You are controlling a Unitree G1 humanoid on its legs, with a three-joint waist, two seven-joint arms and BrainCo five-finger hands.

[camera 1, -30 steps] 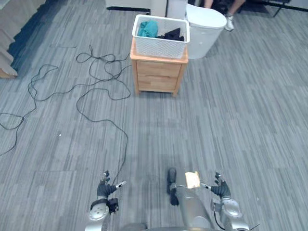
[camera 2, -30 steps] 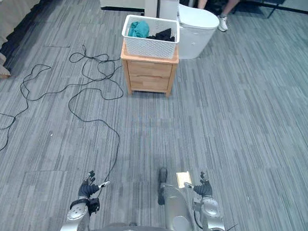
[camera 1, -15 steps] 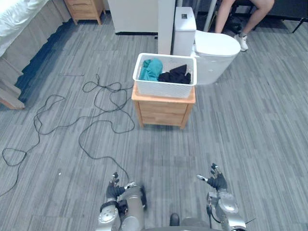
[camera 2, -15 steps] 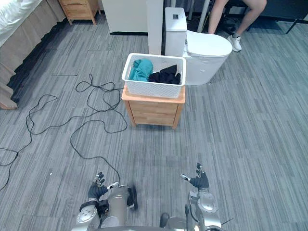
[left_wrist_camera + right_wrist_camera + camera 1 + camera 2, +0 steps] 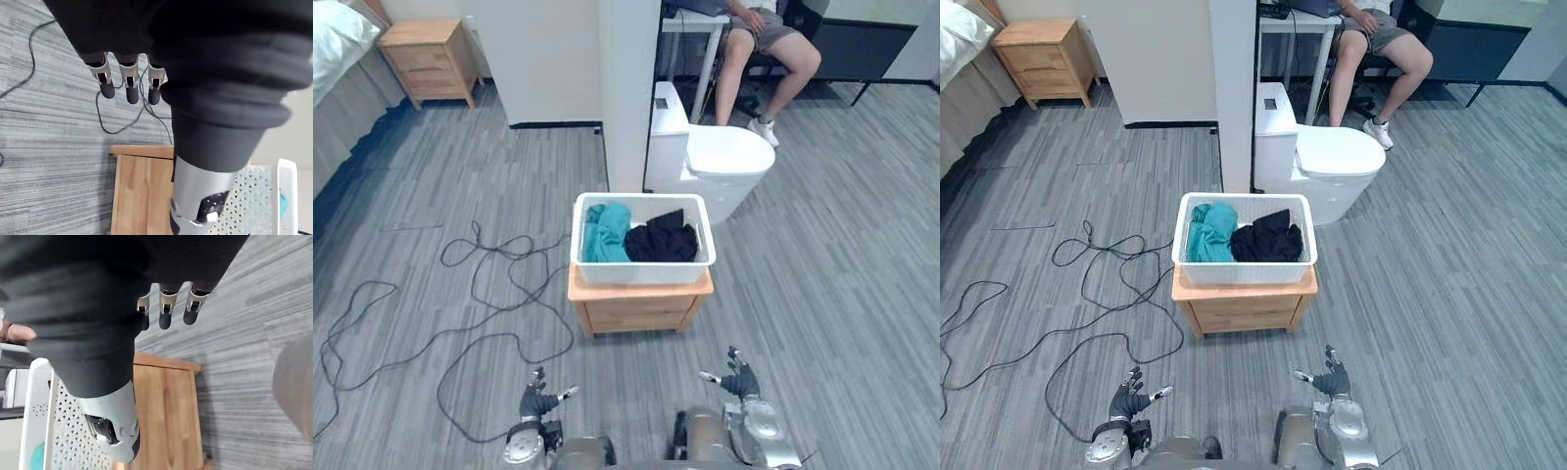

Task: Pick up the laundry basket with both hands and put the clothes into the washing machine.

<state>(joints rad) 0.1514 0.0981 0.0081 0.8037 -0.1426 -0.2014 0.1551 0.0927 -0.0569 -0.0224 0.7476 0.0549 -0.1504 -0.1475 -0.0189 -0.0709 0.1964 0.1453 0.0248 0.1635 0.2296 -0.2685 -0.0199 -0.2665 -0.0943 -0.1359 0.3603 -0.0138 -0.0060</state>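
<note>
Basket: the white laundry basket point(image 5: 642, 272) sat rim-up on the tabletop of a small wooden cabinet point(image 5: 636, 315), ahead of the robot and well apart from both hands.
Long axis: it ran left to right across the head views, one long lattice wall facing the robot.
Contents: a teal garment point(image 5: 605, 233) lay in the left half, with a black garment point(image 5: 663, 241) touching it in the right half.
Left hand: the left hand point(image 5: 537, 403) hung low over the floor, fingers straight and spread, holding nothing.
Right hand: the right hand point(image 5: 741, 383) was likewise low, fingers extended, palm empty.
Head views add: a white toilet point(image 5: 720, 162) stood just behind the basket, a seated person point(image 5: 759, 39) was beyond it, and a second nightstand point(image 5: 426, 61) stood far left.
Wrist views add: each showed the cabinet's side and the basket's lattice wall from close by. A sliver of teal showed through the lattice, with the straight fingers over grey floor.
</note>
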